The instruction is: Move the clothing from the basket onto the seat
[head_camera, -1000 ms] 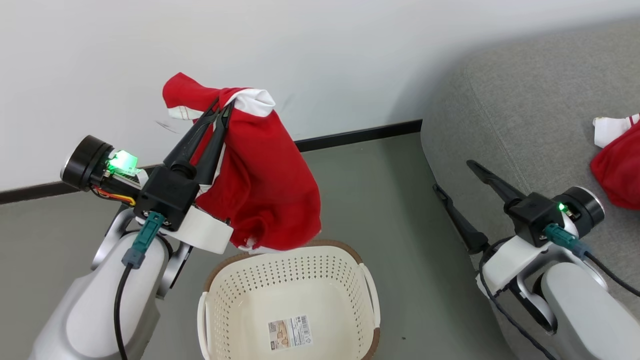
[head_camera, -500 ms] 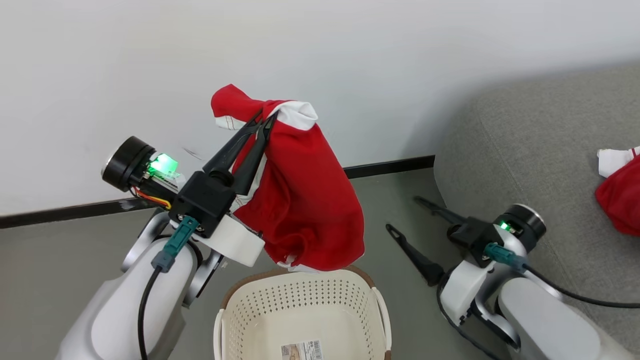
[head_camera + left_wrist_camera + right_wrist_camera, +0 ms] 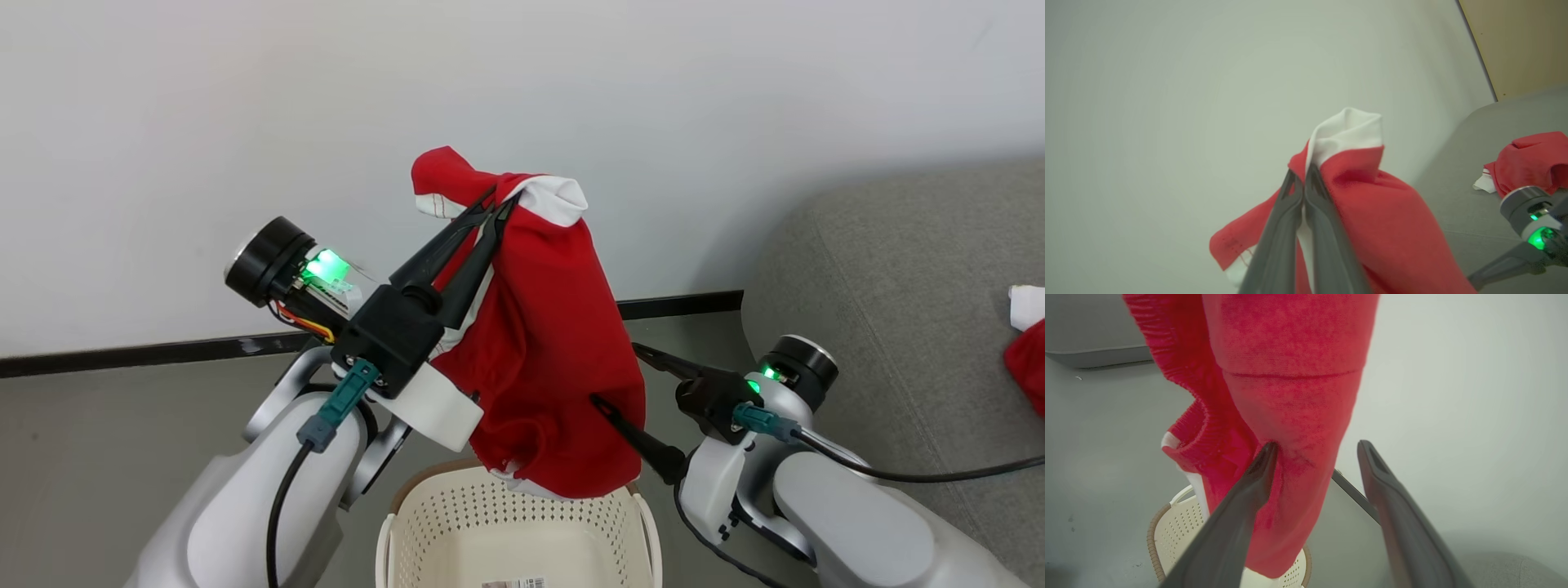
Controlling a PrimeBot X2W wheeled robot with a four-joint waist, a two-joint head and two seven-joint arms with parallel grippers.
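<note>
Cream-white perforated plastic, oval, with a brown woven-look rim and white side handles, the laundry basket (image 3: 449,531) stood nearest on the dull grey floor (image 3: 82,457), and the part of its inside that was in view held no cloth. Just above it hung the soft bright red garment (image 3: 555,351) with white panels, its lower hem over the basket's far rim. I judged it was lifted that high so that it would come free of the walls before any carry sideways.

The right gripper (image 3: 616,374) met that hanging lower part with its two long dark fingers spread wide. In the right wrist view one finger pressed against the red cloth while the other stood apart in free air, with nothing pinched between them. It looked set to take a second hold low down and steady the loose cloth.

Higher and further off, the left gripper (image 3: 500,200) had its fingers drawn narrow, clamped on a fold of the garment beside a white panel. It bore the weight from the top, so the rest draped straight down.

Beyond, to the right, lay the large grey fabric sofa (image 3: 898,286) with a second red-and-white garment (image 3: 1030,359) on its cushion, likely near the spot meant for this one. Behind everything rose the plain white wall (image 3: 490,82)
</note>
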